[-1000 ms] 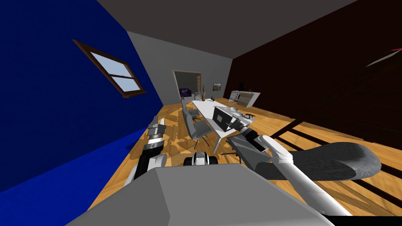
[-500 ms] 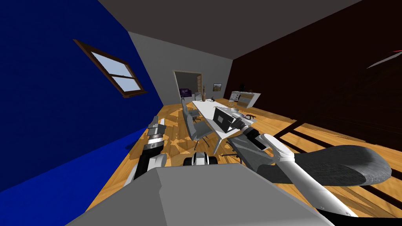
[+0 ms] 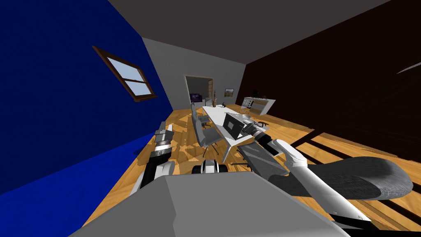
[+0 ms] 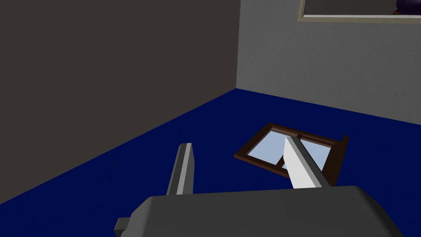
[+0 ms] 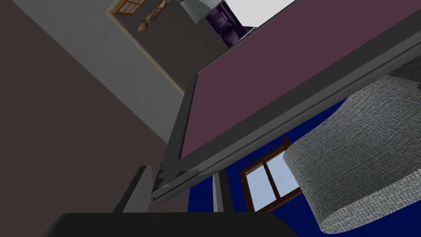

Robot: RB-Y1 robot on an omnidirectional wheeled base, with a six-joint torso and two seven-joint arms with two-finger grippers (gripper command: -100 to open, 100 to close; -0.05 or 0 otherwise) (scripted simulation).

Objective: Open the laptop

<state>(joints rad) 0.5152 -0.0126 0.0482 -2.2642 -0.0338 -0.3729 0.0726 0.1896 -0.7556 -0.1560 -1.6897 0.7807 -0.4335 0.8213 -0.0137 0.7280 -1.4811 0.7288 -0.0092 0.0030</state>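
Observation:
The laptop [image 3: 232, 125] stands on the near end of a long white table [image 3: 216, 112], its lid raised with the dark back turned to me. In the right wrist view the lid [image 5: 267, 82] shows a dull purple screen inside a grey frame. My right gripper [image 3: 246, 129] is at the lid's right edge. Close up, my right gripper [image 5: 176, 187] has its two fingers on either side of the lid's lower corner, pressing the frame. My left gripper [image 3: 163, 131] is raised at my left side; seen in its wrist view, this gripper [image 4: 242, 164] stands open and holds nothing.
A grey office chair [image 3: 205, 133] stands at the table's left side. A second grey chair [image 3: 353, 175] lies right under my right arm, its woven back [image 5: 362, 156] close to the hand. A white sideboard [image 3: 259, 103] stands against the far dark wall.
My right gripper's fingers have drawn together around the lid's corner. The right arm has edged slightly forward. The head camera has shifted a little; the left arm has not moved.

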